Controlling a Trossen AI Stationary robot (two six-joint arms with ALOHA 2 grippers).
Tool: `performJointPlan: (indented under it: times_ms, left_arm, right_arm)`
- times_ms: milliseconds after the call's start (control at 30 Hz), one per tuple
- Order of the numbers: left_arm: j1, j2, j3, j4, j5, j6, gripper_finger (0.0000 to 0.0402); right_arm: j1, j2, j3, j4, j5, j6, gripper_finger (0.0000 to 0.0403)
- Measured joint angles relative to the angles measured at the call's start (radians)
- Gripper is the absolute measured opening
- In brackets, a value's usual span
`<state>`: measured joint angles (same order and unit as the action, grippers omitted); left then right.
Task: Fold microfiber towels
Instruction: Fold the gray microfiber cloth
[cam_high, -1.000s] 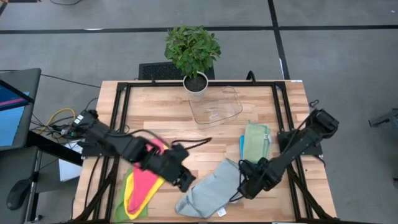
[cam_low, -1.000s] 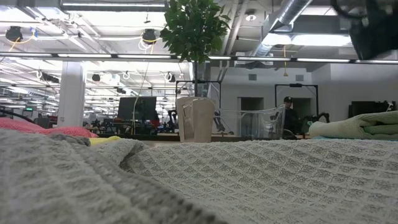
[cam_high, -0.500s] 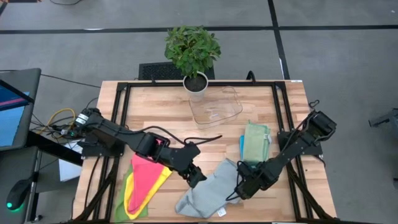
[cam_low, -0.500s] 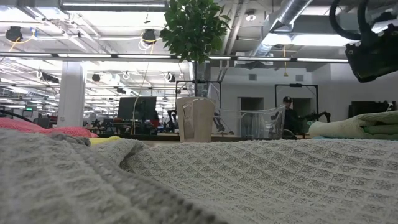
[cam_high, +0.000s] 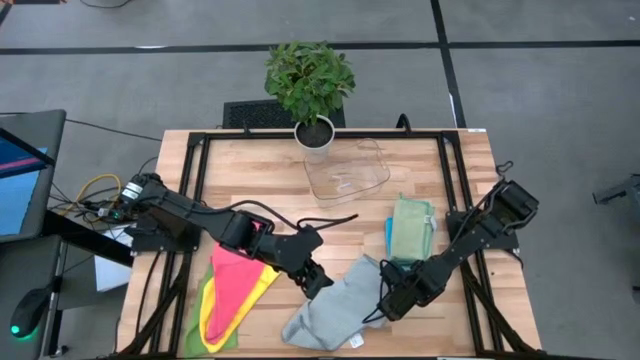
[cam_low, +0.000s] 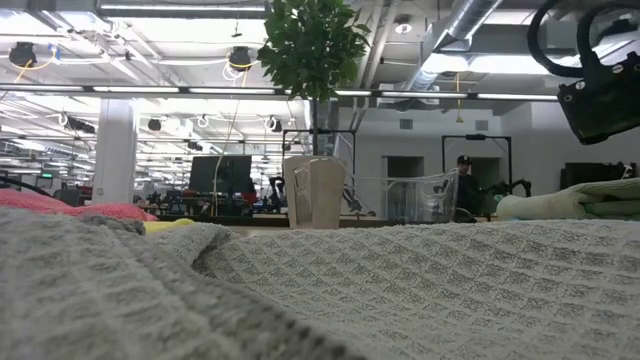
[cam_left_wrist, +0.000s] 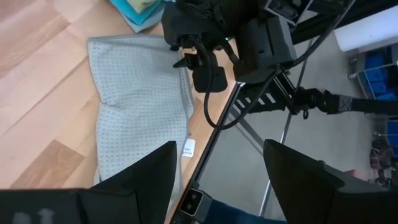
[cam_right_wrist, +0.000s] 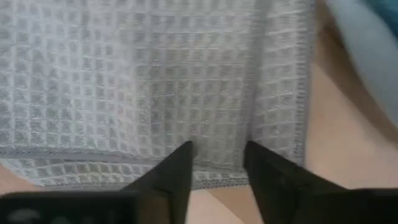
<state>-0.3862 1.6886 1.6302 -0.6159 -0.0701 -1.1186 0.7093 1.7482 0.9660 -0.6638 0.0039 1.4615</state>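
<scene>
A light grey towel (cam_high: 335, 305) lies rumpled on the table's near side. It fills the foreground of the low view (cam_low: 320, 290). My right gripper (cam_high: 385, 300) points straight down at the towel's right edge (cam_right_wrist: 273, 93). Its fingers (cam_right_wrist: 180, 171) are a little apart with cloth showing between them. My left gripper (cam_high: 318, 283) hangs open above the towel's left edge, and its wrist view looks down over the towel (cam_left_wrist: 140, 106). A pink towel (cam_high: 238, 282) lies on a yellow one (cam_high: 210, 325) and a green one (cam_high: 193, 315) at the near left. My right gripper comes from above with its fingertips (cam_right_wrist: 261, 168) low over the grey towel, close to a hemmed edge (cam_right_wrist: 205, 180) near the towel's right side. I cannot tell whether they touch the cloth. The towel lies rumpled on the table.
A folded green towel on a blue one (cam_high: 410, 228) lies at the right. A clear plastic tray (cam_high: 345, 172) and a potted plant (cam_high: 310, 85) stand at the far middle. Black frame rails (cam_high: 195, 190) run along both sides.
My left gripper has shifted slightly from between the pink and grey towels toward the table's right, to the grey towel's left edge, then stopped. My right gripper has sunk toward the grey towel's right edge. The towels have not moved.
</scene>
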Motion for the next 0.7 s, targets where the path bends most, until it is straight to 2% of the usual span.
performJointPlan:
  times_ms: [200, 333, 500, 700]
  left_arm:
    - [0.008, 0.0, 0.0, 0.0, -0.013, 0.016, 0.0233]
    - [0.006, 0.0, 0.0, 0.0, -0.028, 0.019, 0.0233]
    - [0.007, 0.0, 0.0, 0.0, -0.035, 0.027, 0.0233]
    - [0.016, 0.0, 0.0, 0.0, -0.046, 0.027, 0.0233]
  right_arm:
    - [-0.001, -0.025, -0.003, -0.027, -0.003, 0.004, 0.0071]
    - [-0.001, -0.025, -0.003, -0.022, -0.009, -0.002, 0.0016]
    - [0.003, -0.034, -0.002, -0.021, -0.057, 0.0, 0.0018]
    - [0.028, -0.109, 0.013, -0.09, -0.057, 0.049, 0.0008]
